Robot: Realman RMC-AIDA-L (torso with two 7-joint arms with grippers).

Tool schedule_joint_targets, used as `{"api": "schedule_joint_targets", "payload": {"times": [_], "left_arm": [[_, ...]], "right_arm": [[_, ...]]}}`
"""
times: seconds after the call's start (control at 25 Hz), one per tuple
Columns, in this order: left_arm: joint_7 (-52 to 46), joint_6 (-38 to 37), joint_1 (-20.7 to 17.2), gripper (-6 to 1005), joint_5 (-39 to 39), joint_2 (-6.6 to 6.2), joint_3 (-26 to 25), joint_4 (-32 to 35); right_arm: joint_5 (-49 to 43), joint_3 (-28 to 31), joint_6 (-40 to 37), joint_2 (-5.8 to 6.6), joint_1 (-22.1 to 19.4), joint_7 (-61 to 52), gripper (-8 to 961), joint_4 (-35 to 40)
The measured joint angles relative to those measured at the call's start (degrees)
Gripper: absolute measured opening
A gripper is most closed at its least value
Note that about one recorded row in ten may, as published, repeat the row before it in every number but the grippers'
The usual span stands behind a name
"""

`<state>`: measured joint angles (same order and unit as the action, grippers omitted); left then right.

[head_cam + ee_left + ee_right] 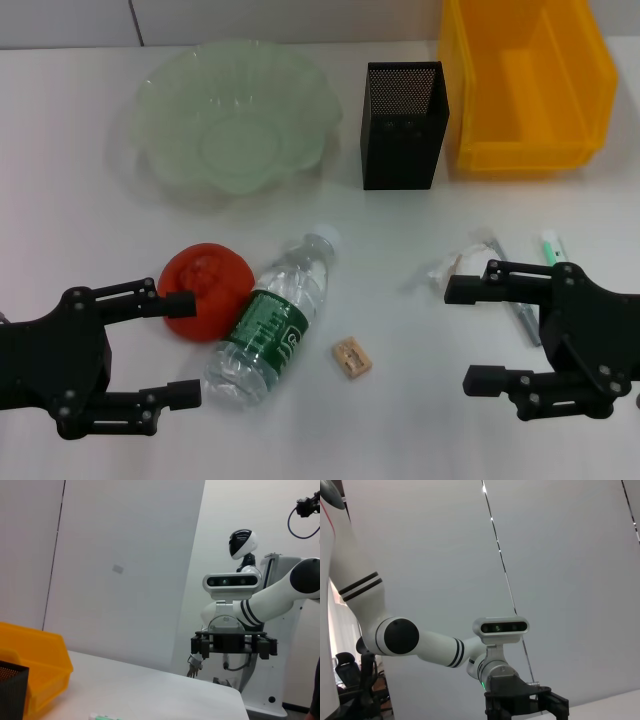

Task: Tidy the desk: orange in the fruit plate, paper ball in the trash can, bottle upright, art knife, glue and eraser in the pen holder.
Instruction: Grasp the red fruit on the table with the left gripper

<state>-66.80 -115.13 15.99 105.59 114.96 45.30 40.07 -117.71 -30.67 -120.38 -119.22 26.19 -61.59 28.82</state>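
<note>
The orange (205, 290) lies at the front left, touching the bottle (270, 325), which lies on its side with its cap pointing away. My left gripper (190, 347) is open and empty, one finger at the orange's near side. The eraser (351, 357) lies right of the bottle. The paper ball (448, 268) lies just beyond my open, empty right gripper (460, 335). The art knife (527, 322) and the glue (551, 246) lie partly behind that gripper. The fruit plate (235, 120), pen holder (402, 125) and trash can (525, 85) stand in a row at the back.
The left wrist view shows the trash can (35, 665), a corner of the pen holder (10, 690), the far table edge and my right gripper (232, 645) farther off. The right wrist view shows my left arm's gripper (525, 705) against a wall.
</note>
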Motion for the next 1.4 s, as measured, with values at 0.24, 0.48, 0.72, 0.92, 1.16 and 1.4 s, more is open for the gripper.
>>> {"api": "schedule_joint_targets", "payload": {"times": [0.24, 0.48, 0.72, 0.92, 1.16, 1.4], "left_arm": [[0.0, 0.0, 0.0, 813, 0.0, 0.00, 0.1, 0.1], [-2.3, 0.0, 0.0, 812, 0.0, 0.00, -0.2, 2.1], [-15.5, 5.0, 1.7, 813, 0.6, 0.45, -0.2, 11.7], [-22.4, 7.2, 7.3, 813, 6.6, 1.26, -0.4, 17.9], [-25.3, 13.0, 12.8, 812, 18.1, 2.27, -0.4, 19.5], [-25.4, 18.5, 13.7, 812, 24.8, 3.44, 0.8, 18.1]], "right_arm": [[0.0, 0.0, 0.6, -0.04, 0.3, 0.1, 753, -0.5], [0.0, 0.0, 0.6, -0.05, 0.3, 0.1, 752, -0.5], [0.0, 0.3, 0.5, 0.08, -0.4, 0.2, 752, -0.3], [0.0, 0.5, 0.4, 0.15, -2.5, 0.2, 752, 0.0], [0.0, 0.7, 0.6, 0.22, -4.5, 1.1, 751, 0.1], [-0.1, 0.8, 1.3, 0.32, -5.5, 1.6, 751, 0.1]]}}
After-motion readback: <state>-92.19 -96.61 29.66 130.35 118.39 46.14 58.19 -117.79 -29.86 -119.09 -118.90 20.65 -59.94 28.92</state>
